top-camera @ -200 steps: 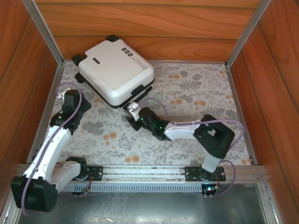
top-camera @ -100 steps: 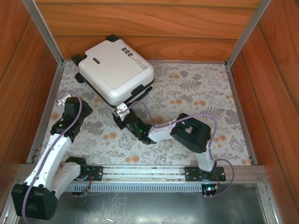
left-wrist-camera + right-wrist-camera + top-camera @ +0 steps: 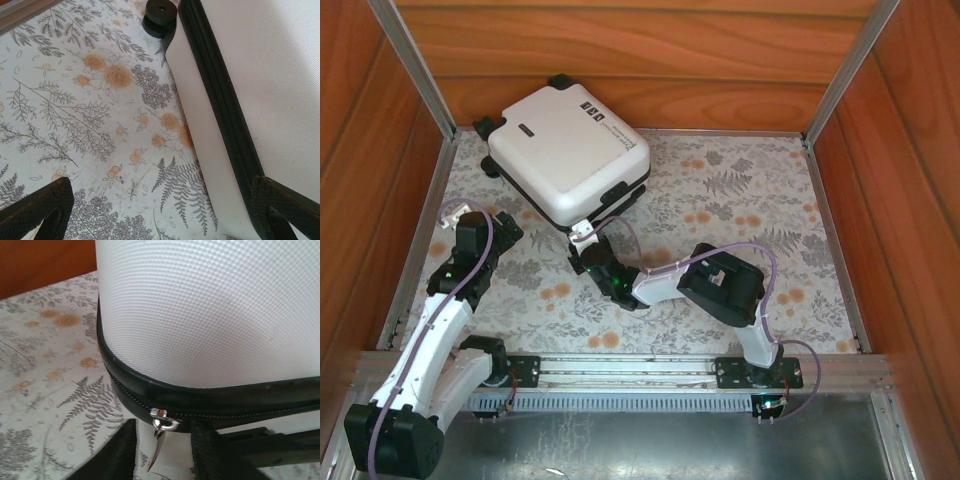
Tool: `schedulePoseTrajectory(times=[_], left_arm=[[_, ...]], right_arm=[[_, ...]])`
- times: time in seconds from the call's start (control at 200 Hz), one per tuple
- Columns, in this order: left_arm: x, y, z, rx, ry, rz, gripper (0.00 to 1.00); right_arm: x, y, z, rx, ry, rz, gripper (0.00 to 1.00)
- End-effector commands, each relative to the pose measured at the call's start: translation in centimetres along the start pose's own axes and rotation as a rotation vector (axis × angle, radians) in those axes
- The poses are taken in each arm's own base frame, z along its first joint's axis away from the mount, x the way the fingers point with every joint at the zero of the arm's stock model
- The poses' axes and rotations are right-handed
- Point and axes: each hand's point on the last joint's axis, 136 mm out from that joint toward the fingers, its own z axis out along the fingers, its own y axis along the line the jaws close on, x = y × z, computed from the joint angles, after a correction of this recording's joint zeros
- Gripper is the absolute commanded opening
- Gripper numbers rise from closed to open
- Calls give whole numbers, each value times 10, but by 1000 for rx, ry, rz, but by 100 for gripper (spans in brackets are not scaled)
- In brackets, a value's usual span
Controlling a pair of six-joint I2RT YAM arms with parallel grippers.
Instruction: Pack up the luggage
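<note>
Step in hand: judging by the pose, the right tool (image 3: 162, 440) is lining up to pinch the zipper pull (image 3: 159, 442) at the near corner of the luggage (image 3: 565, 150). Whether the zip is being opened or run shut, I cannot tell.
Right tool state: its fingers are standing narrowly apart on either side of the pull, and nothing is being clamped yet.
Left tool state: the left tool (image 3: 160, 200) is gaping wide and gripping nothing.
Doing it well: the pull is hanging loose and thin, so the right tool should be closing squarely on its flat. Then it should be drawing along the black zipper band (image 3: 225, 402) rather than away from the shell, following the corner's curve.
Bracing: the luggage is likely sliding easily on its textured shell, so the left tool should be steadying the side while the other is pulling.
Luggage position: it is lying flat and closed at the far left of the table (image 3: 740, 200), with its far corner up against the wooden back wall (image 3: 650, 60).
Luggage to right tool: the near corner is sitting directly in front of the fingers, with the pull dangling between them.
Luggage to left tool: the left side is running beside the tool, with one finger over the zipper band and a black wheel (image 3: 159, 17) further ahead.
</note>
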Motion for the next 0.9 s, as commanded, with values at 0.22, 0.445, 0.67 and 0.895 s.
schedulePoseTrajectory(times=[0.22, 0.445, 0.67, 0.895], left_arm=[[2, -6, -3, 50, 2, 13, 95], [0, -14, -8, 98, 0, 12, 93], [-3, -34, -15, 185, 22, 27, 89], [-1, -49, -14, 233, 67, 41, 85]], right_arm=[[9, -19, 4, 89, 34, -44, 0], [17, -34, 2, 103, 72, -131, 0], [21, -57, 3, 110, 116, -129, 0], [19, -70, 3, 114, 128, -139, 0]])
